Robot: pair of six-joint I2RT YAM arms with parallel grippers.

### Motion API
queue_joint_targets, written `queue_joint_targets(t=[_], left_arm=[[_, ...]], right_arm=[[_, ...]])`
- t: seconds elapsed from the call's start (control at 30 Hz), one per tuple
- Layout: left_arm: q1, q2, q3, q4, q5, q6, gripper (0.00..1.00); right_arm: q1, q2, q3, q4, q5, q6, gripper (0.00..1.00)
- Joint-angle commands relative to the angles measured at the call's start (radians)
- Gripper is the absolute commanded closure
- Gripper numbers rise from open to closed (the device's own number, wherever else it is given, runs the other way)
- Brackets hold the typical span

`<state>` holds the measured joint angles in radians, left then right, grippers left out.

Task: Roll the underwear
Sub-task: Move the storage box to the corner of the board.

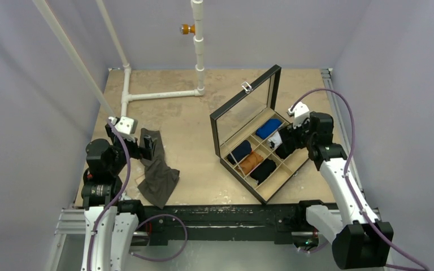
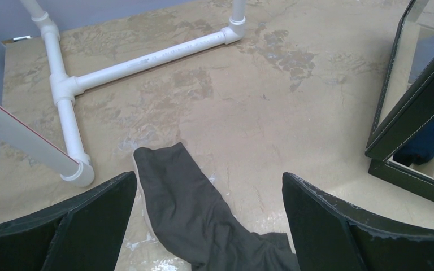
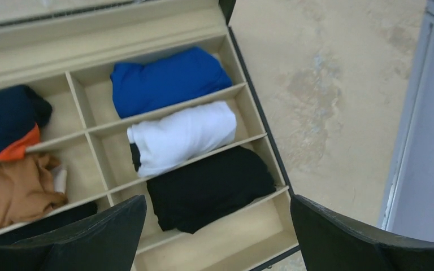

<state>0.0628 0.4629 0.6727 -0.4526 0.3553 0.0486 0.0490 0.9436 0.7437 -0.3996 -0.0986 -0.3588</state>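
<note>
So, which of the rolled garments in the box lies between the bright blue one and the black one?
The white roll, the only pale one; its compartment sits between those of the bright blue roll and the black roll.

The table (image 1: 198, 135) has a mottled tan surface. A white PVC pipe frame (image 1: 161, 95) rests on it at upper left. The dark grey underwear (image 1: 158, 172) lies spread and rumpled at lower left. An open black box (image 1: 241, 179), its glazed lid raised, stands right of centre, well apart from the underwear.
</note>
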Motion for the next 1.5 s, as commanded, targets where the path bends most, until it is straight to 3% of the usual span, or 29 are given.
queue_joint_targets(t=[0.0,0.3,0.57,0.73,1.13,1.47], left_arm=[[-0.003,0.015,0.007,0.007,0.025,0.026,0.00],[-0.003,0.043,0.006,0.008,0.027,0.030,0.00],[-0.003,0.059,0.007,0.011,0.028,0.030,0.00],[-0.004,0.058,0.007,0.011,0.024,0.030,0.00],[-0.004,0.059,0.007,0.013,0.025,0.031,0.00],[-0.004,0.066,0.004,0.017,0.034,0.033,0.00]], right_arm=[[-0.006,0.027,-0.013,-0.052,-0.045,-0.136,0.04],[-0.006,-0.004,-0.054,-0.314,-0.184,-0.447,0.18],[-0.006,0.028,-0.151,-0.312,-0.209,-0.554,0.25],[-0.005,0.116,-0.172,-0.230,-0.204,-0.544,0.34],[-0.008,0.456,-0.056,-0.062,-0.197,-0.364,0.77],[-0.090,0.668,0.130,-0.007,-0.139,-0.208,0.95]])
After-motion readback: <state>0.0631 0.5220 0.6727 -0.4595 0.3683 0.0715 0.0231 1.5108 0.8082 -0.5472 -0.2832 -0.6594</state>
